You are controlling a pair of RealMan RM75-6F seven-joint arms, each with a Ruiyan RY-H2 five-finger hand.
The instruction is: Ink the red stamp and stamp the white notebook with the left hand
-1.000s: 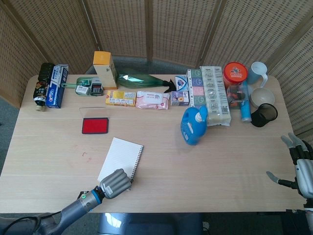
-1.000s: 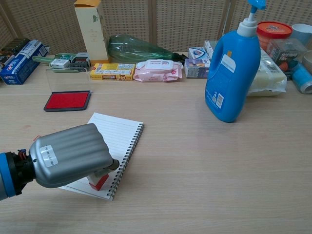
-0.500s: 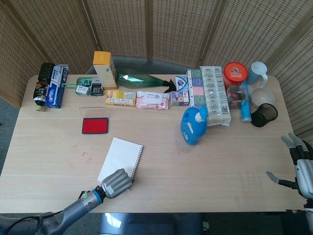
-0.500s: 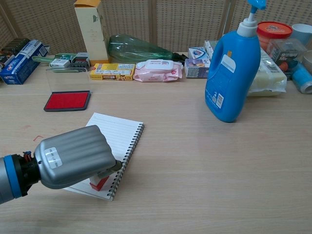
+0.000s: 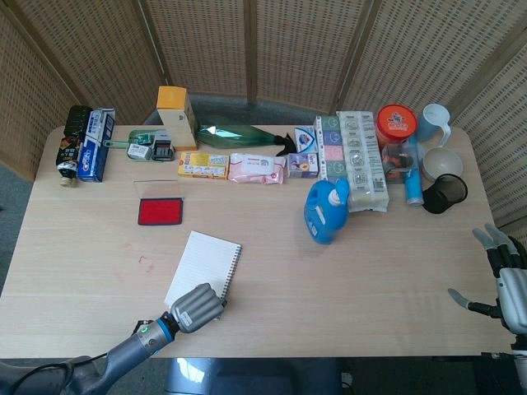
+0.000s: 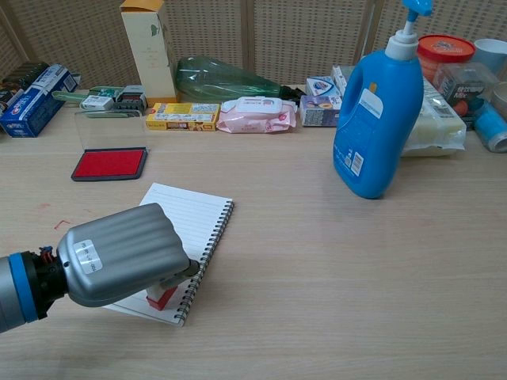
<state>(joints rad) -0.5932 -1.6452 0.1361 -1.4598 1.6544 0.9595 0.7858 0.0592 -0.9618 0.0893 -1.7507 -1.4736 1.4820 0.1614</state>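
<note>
The white spiral notebook (image 5: 206, 263) (image 6: 196, 220) lies near the table's front edge, left of centre. My left hand (image 5: 196, 307) (image 6: 119, 253) covers its near corner and holds the red stamp (image 6: 161, 297) down on the page; only the stamp's red-and-white lower end shows under the hand in the chest view. The open red ink pad (image 5: 160, 211) (image 6: 109, 164) sits behind the notebook, its clear lid standing up. At the table's right edge my right hand (image 5: 504, 280) is apart from everything, fingers spread and empty.
A blue detergent bottle (image 5: 326, 211) (image 6: 379, 111) stands right of centre. Along the back edge runs a row of boxes, a green bottle (image 5: 239, 133), wipes, a tall orange-topped carton (image 5: 177, 115), cups and a red-lidded tub (image 5: 396, 122). Faint red marks (image 5: 144, 262) lie left of the notebook.
The left hand has shifted very slightly over the notebook's near corner, still holding the stamp on the page. The right hand has not moved.
</note>
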